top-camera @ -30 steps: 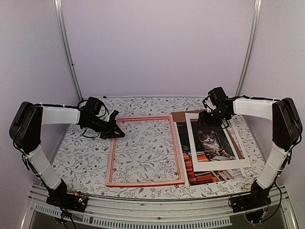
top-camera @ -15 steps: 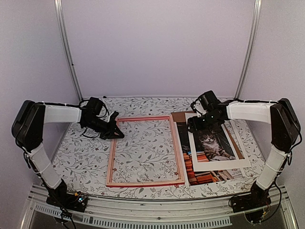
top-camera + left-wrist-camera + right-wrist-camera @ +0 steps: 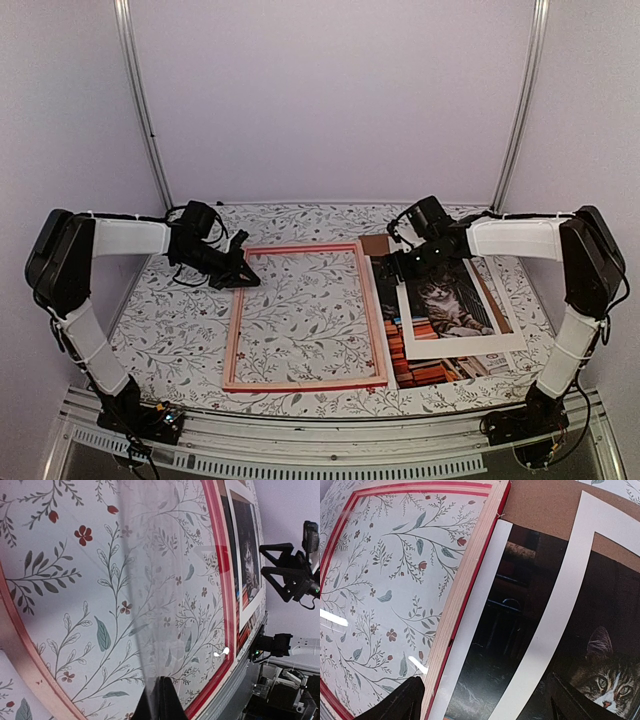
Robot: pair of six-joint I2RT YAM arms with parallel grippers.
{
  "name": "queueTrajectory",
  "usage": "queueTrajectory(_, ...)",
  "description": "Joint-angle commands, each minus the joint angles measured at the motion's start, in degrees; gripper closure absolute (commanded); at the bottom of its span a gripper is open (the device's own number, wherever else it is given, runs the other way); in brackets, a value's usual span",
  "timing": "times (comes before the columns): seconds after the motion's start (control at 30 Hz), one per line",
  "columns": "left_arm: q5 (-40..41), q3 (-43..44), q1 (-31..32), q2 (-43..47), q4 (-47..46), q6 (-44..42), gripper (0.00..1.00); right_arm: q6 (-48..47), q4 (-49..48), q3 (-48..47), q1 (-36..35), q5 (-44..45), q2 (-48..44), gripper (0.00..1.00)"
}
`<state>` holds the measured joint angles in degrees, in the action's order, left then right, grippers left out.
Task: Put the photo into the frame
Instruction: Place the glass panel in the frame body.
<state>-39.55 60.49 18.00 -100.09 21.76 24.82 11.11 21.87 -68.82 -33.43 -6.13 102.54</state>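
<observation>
We note the right hand swung left over the photo's top edge, now spread wide, so pickup is likely next. Left hand pinched closed.

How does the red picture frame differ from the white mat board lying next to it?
The frame has thin red rails with pale wood sides; the mat board is a flat white sheet with wider borders. The frame lies on the floral tablecloth, whose pattern shows through it; the mat board rests askew on the cat photo, framing the cat. Both are rectangles lying flat, each with a rectangular window.
</observation>
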Motion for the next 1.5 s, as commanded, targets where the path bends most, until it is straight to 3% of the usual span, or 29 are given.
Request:
queueTrajectory(0.0, 0.65, 1.29, -0.68, -0.72, 0.16, -1.28, 1.00, 0.13, -0.96, -0.23, -0.39, -0.64, 1.49, 0.13)
queueTrajectory(1.3, -1.28, -0.30, 0.05, -0.67, 2.38, -2.10, 1.00, 0.82, -0.31, -2.57, -1.88, -1.08, 4.08, 0.13)
queueTrajectory(1.47, -1.32, -0.22, 0.10, -1.04, 2.76, -2.26, 0.93, 0.96, -0.25, -3.07, -2.32, -0.91, 4.50, 0.13)
